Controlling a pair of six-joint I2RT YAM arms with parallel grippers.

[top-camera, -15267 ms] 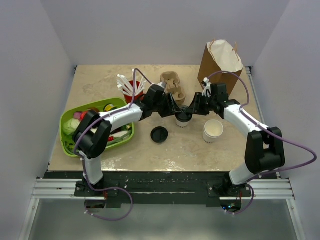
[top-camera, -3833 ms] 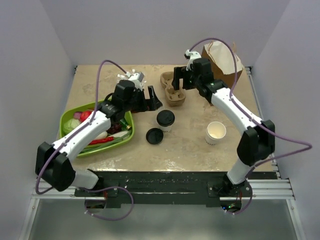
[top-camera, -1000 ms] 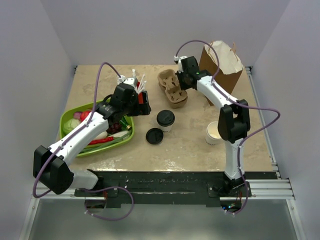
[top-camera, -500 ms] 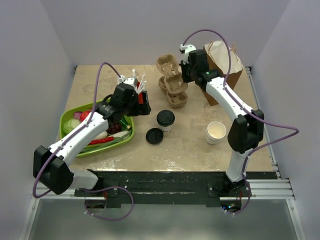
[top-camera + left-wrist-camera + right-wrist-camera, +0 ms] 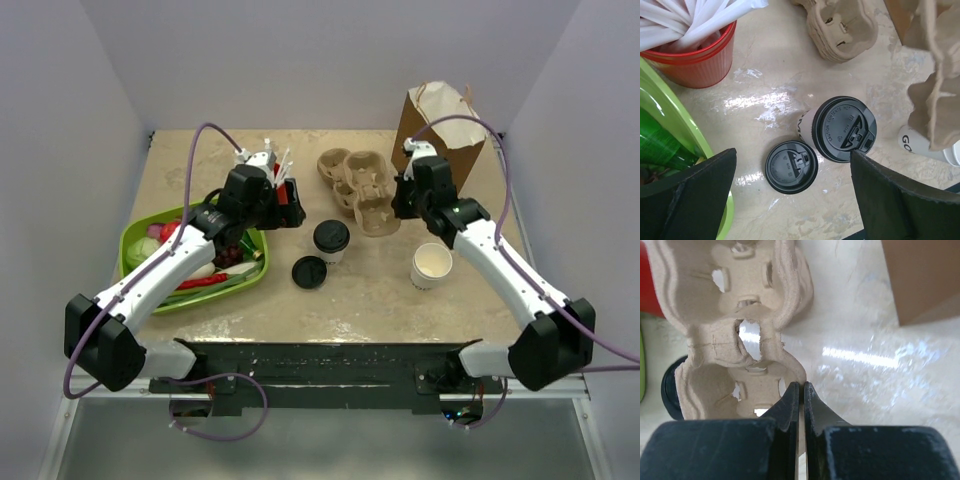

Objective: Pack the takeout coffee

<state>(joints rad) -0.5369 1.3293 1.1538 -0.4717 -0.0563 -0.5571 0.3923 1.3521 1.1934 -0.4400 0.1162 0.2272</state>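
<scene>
1 carrier [image 5: 700, 340] in right tool [image 5: 801, 388]

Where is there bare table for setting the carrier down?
Bare table runs along the near edge, before the loose lid and lidless cup; also the far-left corner behind the green tray. Crowded: mid-table around the takeout coffee and carrier stack.

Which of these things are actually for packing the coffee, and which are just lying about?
For the job: lidded coffee cup; cardboard cup carrier pinched in the right gripper; probably the paper bag.
Lying about: loose lid; lidless cup; straws; vegetable tray; spare carrier.
</scene>
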